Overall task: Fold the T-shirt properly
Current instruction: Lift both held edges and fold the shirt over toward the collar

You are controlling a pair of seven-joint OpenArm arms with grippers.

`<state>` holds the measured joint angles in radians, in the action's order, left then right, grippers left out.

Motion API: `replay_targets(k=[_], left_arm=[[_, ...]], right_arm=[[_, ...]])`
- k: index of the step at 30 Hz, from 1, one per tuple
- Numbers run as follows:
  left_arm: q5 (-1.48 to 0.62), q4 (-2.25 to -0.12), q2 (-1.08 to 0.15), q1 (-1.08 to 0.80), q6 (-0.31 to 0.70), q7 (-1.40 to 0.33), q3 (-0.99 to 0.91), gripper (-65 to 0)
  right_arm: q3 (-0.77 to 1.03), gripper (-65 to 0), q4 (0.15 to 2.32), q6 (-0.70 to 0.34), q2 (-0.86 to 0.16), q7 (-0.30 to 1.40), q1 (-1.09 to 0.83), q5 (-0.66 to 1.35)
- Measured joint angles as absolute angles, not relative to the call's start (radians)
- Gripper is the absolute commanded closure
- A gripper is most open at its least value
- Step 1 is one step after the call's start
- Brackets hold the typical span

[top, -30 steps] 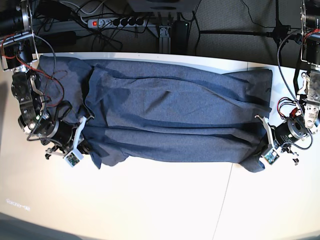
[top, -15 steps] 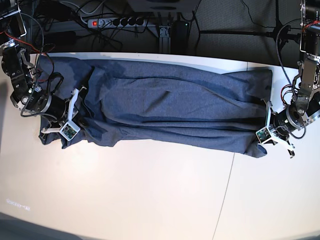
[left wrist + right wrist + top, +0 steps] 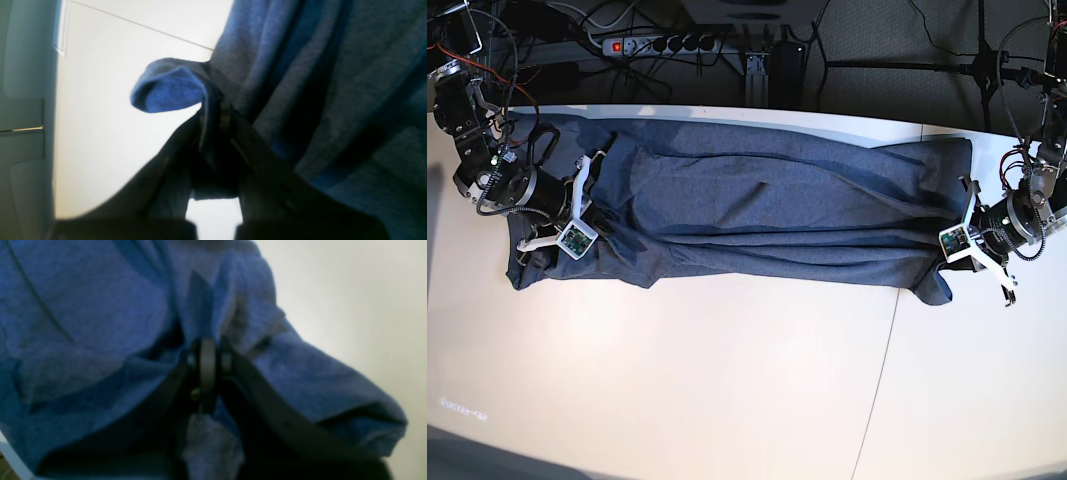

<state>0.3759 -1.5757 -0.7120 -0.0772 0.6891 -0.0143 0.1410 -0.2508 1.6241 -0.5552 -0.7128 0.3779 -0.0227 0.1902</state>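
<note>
T-shirt (image 3: 777, 215): dark blue-grey, stretched lengthwise across the white counter (image 3: 727, 390), bunched in long folds. Left end effector (image 3: 213, 110): pinching a fabric edge. Right end effector (image 3: 208, 356): clamped on gathered cloth at the opposite end.

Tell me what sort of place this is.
Probably a robotics lab or workshop rather than a home. A white table carries the T-shirt between two arms, whose left gripper and right gripper both pinch it. Behind runs a power strip amid loose cables.
</note>
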Motion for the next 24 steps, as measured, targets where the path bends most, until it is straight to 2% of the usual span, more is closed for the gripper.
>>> replay_targets(k=[8, 17, 24], left_arm=[[0.378, -1.577, -0.712, -0.086, 0.689, -0.014, 0.141, 0.0], [0.374, -1.577, -0.712, -0.107, 0.689, -0.014, 0.141, 0.0], [0.313, -1.577, -0.712, -0.105, 0.689, -0.017, 0.141, 0.0]], right_arm=[[-0.244, 0.0, 1.651, -0.555, -0.762, 0.378, -0.044, 0.190], [-0.244, 0.0, 1.652, -0.555, -0.762, 0.402, -0.044, 0.194], [-0.243, 0.0, 1.652, -0.555, -0.762, 0.458, -0.051, 0.303]])
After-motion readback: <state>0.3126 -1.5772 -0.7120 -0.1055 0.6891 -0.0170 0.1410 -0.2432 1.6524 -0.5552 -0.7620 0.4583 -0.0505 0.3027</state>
